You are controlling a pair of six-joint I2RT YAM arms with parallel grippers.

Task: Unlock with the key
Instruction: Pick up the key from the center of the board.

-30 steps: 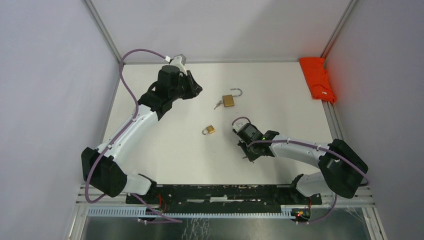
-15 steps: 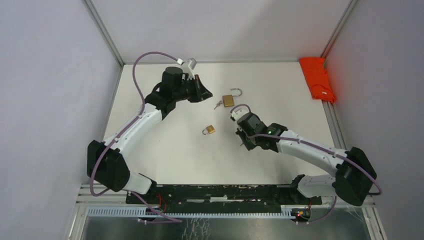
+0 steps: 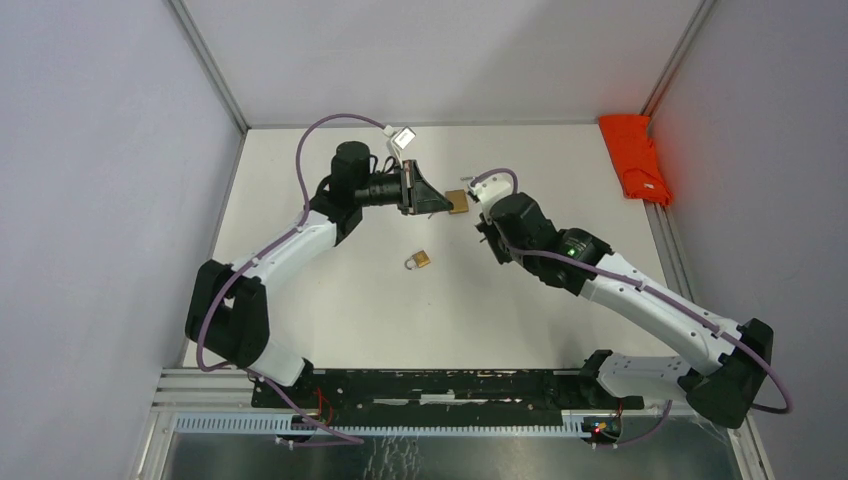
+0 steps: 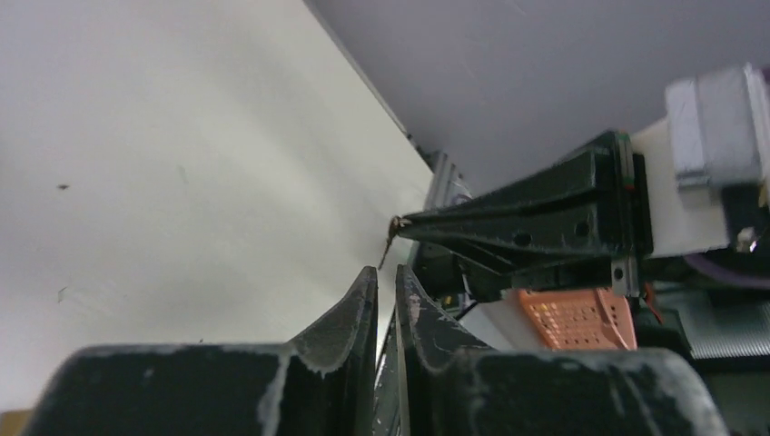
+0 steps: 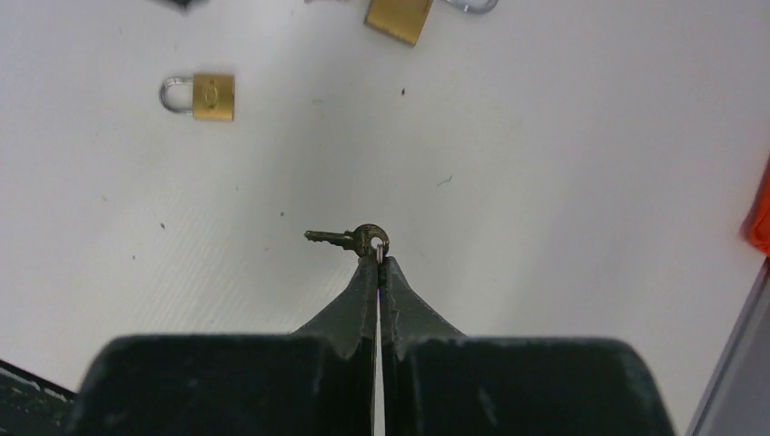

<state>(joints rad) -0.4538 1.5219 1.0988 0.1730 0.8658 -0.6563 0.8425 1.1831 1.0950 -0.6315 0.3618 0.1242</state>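
My right gripper is shut on the ring of a small dark key and holds it above the table. In the top view this gripper hangs just right of the large brass padlock, whose shackle is open. The large padlock also shows in the right wrist view. A small brass padlock with a closed shackle lies nearer the middle and shows in the right wrist view. My left gripper is shut and empty, level, its tips by the large padlock. In the left wrist view the left gripper faces the key.
A folded orange cloth lies at the far right edge of the white table. Grey walls and metal frame rails enclose the table on three sides.
My left arm has swung right, bringing its gripper up to the large padlock. My right arm has carried the key away from the near middle, up toward the large padlock.
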